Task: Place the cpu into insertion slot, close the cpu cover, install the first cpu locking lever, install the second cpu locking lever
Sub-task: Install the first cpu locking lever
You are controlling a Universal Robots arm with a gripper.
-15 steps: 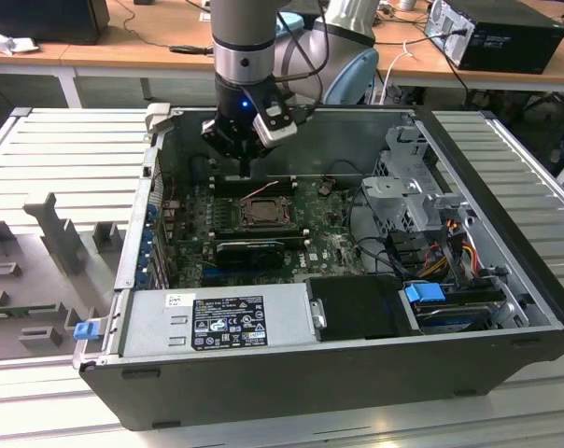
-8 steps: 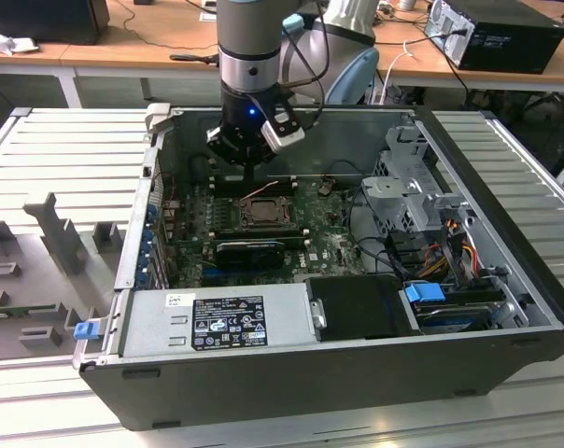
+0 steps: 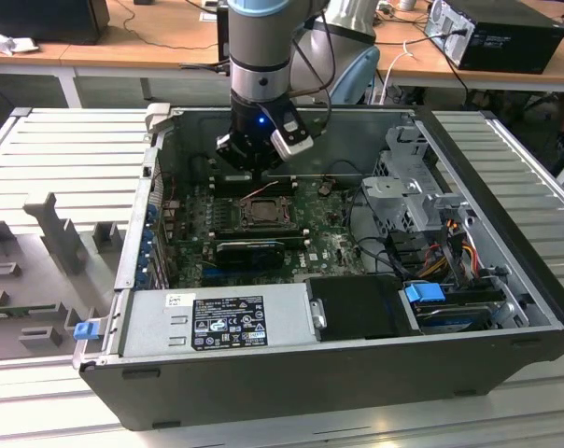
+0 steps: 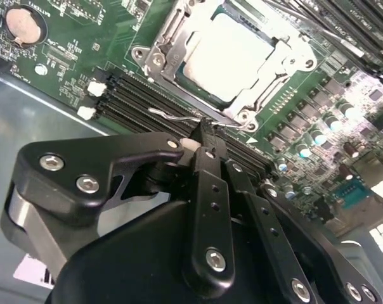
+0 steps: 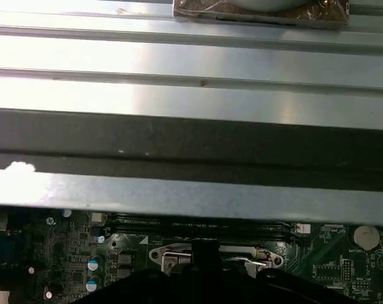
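The cpu (image 4: 233, 47) lies flat in the insertion slot (image 4: 155, 60) on the green board, its pale metal face showing. The silver cpu cover (image 4: 168, 44) is down around it like a frame. A thin wire locking lever (image 4: 169, 116) runs along the socket's edge beside the memory slots. My gripper (image 4: 204, 130) is shut, its black fingertips touching that lever's middle; whether the wire is pinched I cannot tell. In the exterior view the gripper (image 3: 247, 168) hangs inside the case just behind the socket (image 3: 260, 211). The first wrist view has the gripper (image 5: 204, 253) at the socket rim (image 5: 172, 256).
Black memory slots (image 4: 134, 95) lie right beside the fingertips, and a coin battery (image 4: 20, 25) sits farther off. The case wall (image 5: 191, 133) rises close behind the gripper. The power supply (image 3: 235, 322), a drive cage (image 3: 413, 177) and coloured cables (image 3: 450, 247) crowd the case.
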